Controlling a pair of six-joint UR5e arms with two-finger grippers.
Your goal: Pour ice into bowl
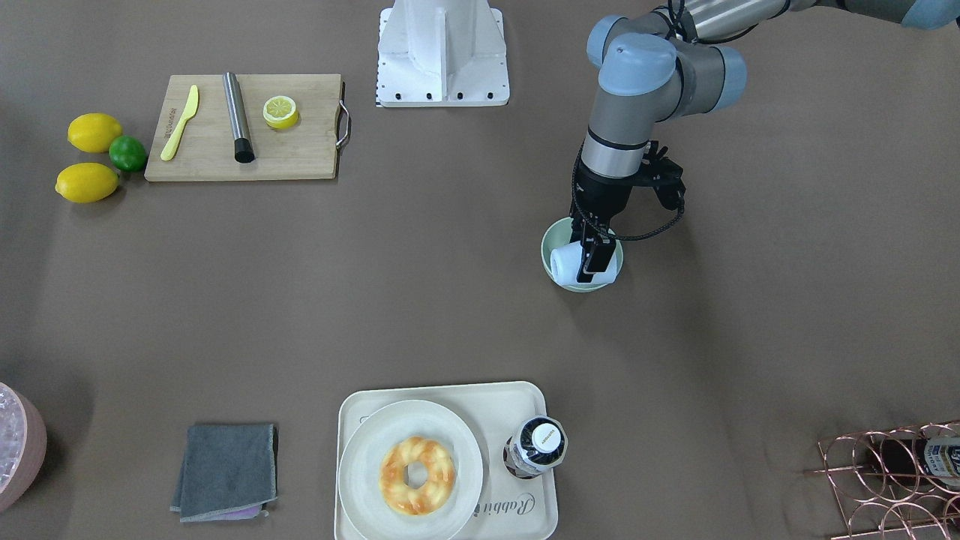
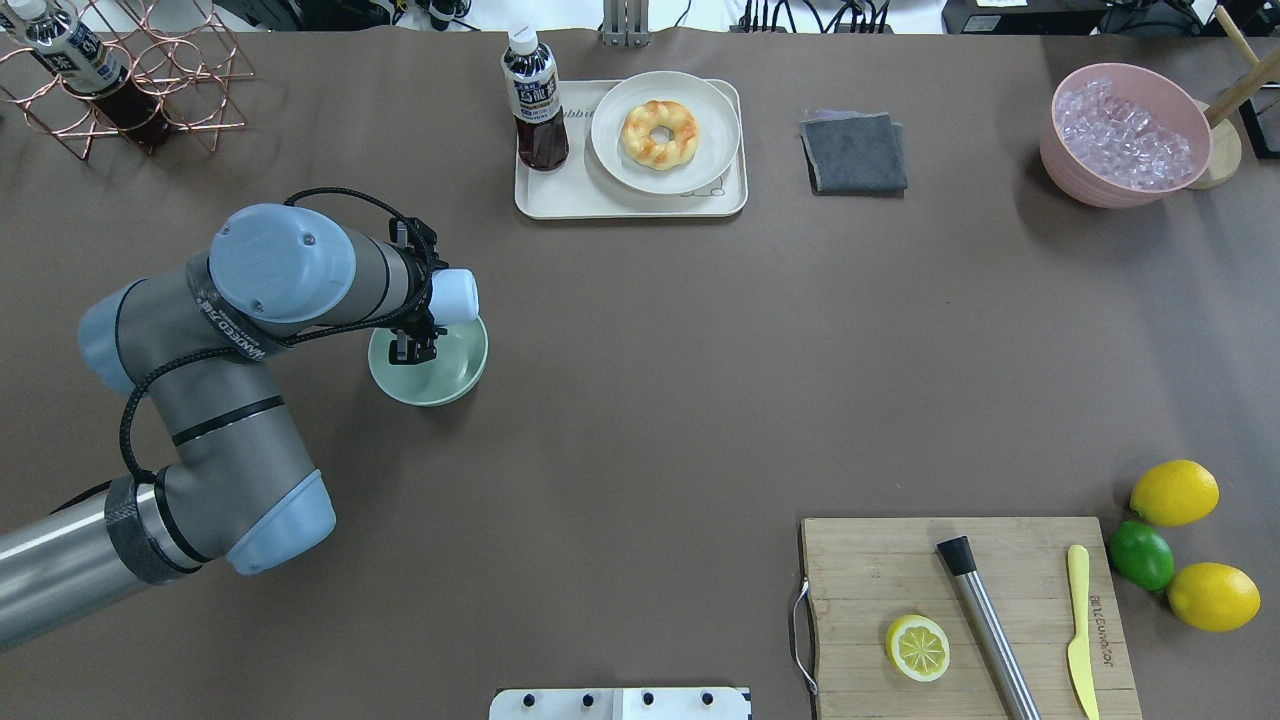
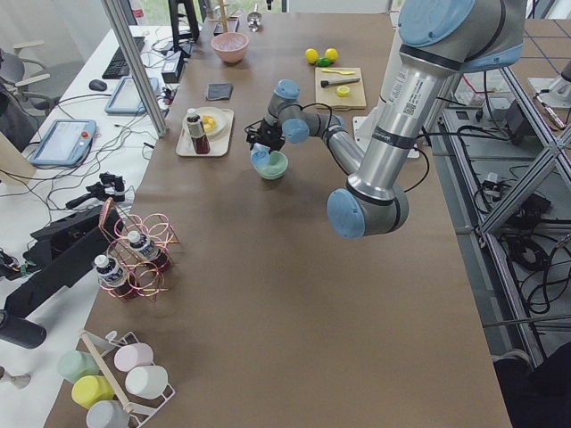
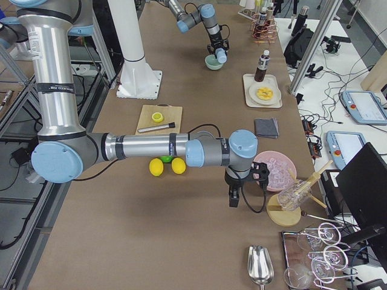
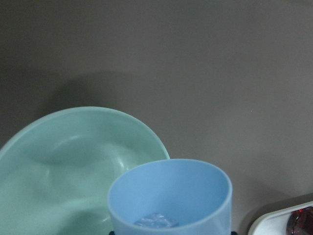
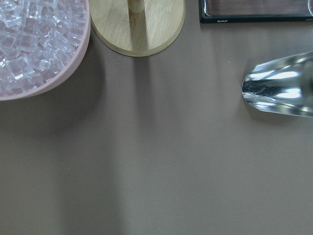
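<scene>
Step in hand: the pour itself, at an early stage by my judgement. The left end effector [image 1: 592, 251] holds the pale blue cup [image 1: 570, 262] tipped onto its side directly above the bowl [image 1: 551, 240]. The bowl stands in the robot's left half of the table [image 2: 640, 400], roughly midway between the robot-side edge and the operators' edge.

Location of the ice [image 5: 156, 220]: the left wrist view shows at least 1 clear cube lying inside the cup, low on its wall and short of the lip. The part of the bowl's interior visible in that view is bare. No ice is seen in the bowl.

Next move, as judged: the wrist needs further rotation so the cup mouth dips below level, with the lip kept inside the bowl's rim so the cubes slide into the bowl rather than skip onto the table.

Left end effector: fingers pinching the cup across its body, 1 on each side. It touches nothing else that can be seen.

Right end effector [image 4: 234, 198]: hanging above the table close to the pink tub [image 4: 275, 169], near the right-end corner on the operators' edge. It appears only in the side view, so I cannot tell its opening.
</scene>
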